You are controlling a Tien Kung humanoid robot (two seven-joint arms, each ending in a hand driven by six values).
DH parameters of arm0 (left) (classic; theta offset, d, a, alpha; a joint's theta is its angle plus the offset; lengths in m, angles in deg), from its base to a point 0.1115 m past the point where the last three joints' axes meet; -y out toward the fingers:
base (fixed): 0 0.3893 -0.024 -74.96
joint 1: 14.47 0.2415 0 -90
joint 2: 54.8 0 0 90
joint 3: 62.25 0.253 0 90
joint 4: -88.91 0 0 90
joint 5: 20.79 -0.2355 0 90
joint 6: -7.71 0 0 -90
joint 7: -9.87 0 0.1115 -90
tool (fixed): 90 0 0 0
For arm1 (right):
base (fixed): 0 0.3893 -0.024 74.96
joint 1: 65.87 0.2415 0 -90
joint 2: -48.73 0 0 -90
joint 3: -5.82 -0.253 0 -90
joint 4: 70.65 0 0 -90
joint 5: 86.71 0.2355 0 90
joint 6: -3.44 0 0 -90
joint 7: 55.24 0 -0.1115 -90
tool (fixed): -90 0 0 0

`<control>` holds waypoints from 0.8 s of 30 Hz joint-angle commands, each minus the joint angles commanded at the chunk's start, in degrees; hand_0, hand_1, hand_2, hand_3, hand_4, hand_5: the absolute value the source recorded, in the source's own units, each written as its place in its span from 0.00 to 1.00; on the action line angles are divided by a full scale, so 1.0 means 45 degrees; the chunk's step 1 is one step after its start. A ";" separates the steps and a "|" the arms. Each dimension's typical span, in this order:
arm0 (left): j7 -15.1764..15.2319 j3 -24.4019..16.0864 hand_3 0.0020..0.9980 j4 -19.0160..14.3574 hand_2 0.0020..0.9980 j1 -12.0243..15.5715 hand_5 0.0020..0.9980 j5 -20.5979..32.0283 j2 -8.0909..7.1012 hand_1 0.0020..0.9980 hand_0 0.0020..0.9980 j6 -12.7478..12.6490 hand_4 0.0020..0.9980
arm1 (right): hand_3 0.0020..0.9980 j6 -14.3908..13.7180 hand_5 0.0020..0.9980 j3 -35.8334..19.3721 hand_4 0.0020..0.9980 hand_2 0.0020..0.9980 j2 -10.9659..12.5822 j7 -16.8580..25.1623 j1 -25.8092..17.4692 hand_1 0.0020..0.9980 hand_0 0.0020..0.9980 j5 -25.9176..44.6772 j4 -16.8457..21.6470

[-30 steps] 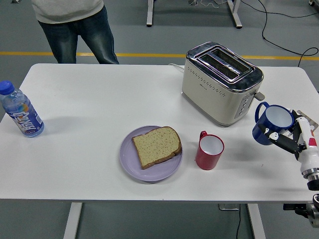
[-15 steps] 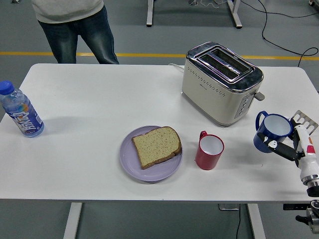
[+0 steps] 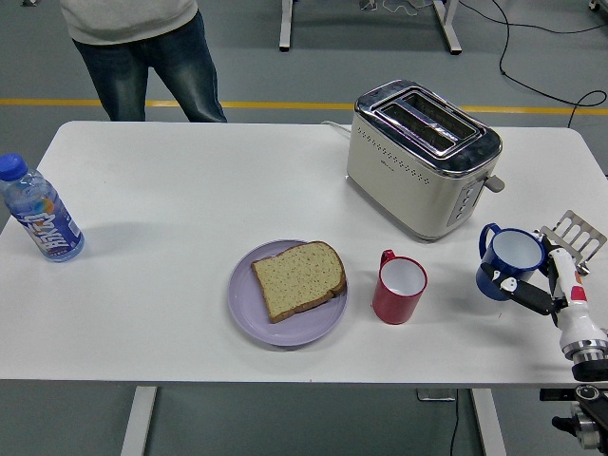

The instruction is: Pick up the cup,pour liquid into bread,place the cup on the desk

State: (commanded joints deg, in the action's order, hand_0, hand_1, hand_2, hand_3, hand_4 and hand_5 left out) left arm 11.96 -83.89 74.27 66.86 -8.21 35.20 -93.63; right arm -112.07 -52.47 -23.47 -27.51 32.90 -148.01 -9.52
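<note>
Right hand (image 3: 546,285) is at the table's (image 3: 171,190) right edge, fingers (image 3: 525,293) wrapped around the blue cup (image 3: 509,261), so it's gripping it. Cup is upright, mouth up, white inside, handle pointing up-left toward the toaster (image 3: 423,157). Can't tell whether the cup base is touching the table or just above it. Can't see any liquid in it from this angle. Cup sits right of the red mug (image 3: 399,287) with a clear gap between them, and just below the toaster's front right corner, near its lever. Red mug is upright, empty-looking white interior, handle at its top-left, standing just beside the plate (image 3: 249,309). Plate is purple and holds one slice of bread (image 3: 298,279), lying flat, slightly overhanging toward the plate's right rim. Bread is well apart from the blue cup, with the red mug between them. Toaster is cream with a chrome top, two slots, angled on the table's far right. Water bottle (image 3: 38,211) with blue cap stands near the left edge, tilted a bit. A person (image 3: 142,43) in jeans and a grey top stands at the far side, top left, hands out of frame. Left arm isn't visible.
</note>
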 joint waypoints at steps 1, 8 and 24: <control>-0.0002 -0.0001 0.61 -0.0002 0.77 0.0000 1.00 -0.0001 0.0000 0.76 0.69 -0.0001 0.40 | 0.49 -0.0030 0.00 0.0035 0.70 0.47 -0.0016 0.0056 0.0023 0.32 0.45 0.0048 -0.0081; -0.0009 0.0003 0.61 -0.0007 0.77 0.0004 1.00 0.0023 0.0000 0.76 0.69 -0.0010 0.40 | 0.49 -0.0202 0.00 0.0250 0.70 0.47 -0.0066 0.0402 0.0109 0.32 0.46 0.0370 -0.0373; -0.0193 -0.0149 0.61 -0.0036 0.77 0.0085 1.00 -0.0287 0.0000 0.76 0.69 -0.0049 0.40 | 0.49 -0.0279 0.00 0.1069 0.71 0.47 -0.0080 0.0694 0.0285 0.33 0.46 0.1000 -0.0882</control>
State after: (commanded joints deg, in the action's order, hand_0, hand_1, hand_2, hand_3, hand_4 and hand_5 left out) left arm 11.09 -84.56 74.10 67.24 -9.50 35.20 -93.85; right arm -113.33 -47.66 -23.83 -24.39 34.18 -143.51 -13.49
